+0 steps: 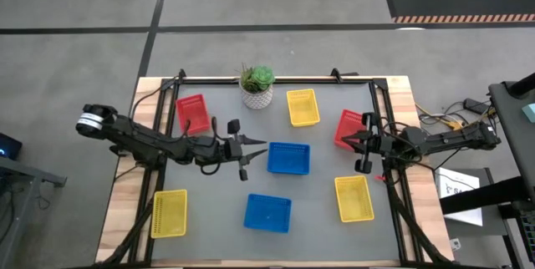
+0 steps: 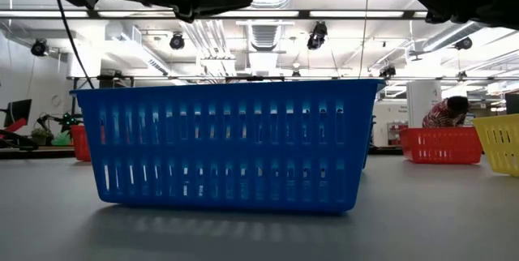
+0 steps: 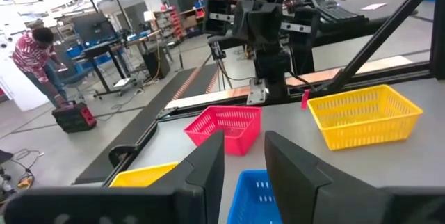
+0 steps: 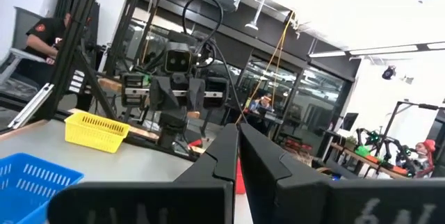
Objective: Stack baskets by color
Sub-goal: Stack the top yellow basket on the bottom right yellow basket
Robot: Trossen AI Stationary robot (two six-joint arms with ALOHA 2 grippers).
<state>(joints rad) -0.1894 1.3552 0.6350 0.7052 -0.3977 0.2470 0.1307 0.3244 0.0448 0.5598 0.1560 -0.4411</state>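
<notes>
Seven baskets lie scattered singly across the table (image 1: 213,244), nothing visibly stacked. The left gripper (image 1: 251,145), jaws parted and empty, hovers just left of the center blue basket (image 1: 288,158); a misjudged descent could shove it away. The right gripper (image 1: 361,139), clenched empty, hangs over the right-side red basket (image 1: 349,124) and might clip its rim.

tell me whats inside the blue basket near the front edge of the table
Nothing shows inside the front blue basket: from above its floor looks bare. The low view shows only its slotted wall, so that view cannot show the floor. Whether another blue basket is nested in it cannot be told.
</notes>
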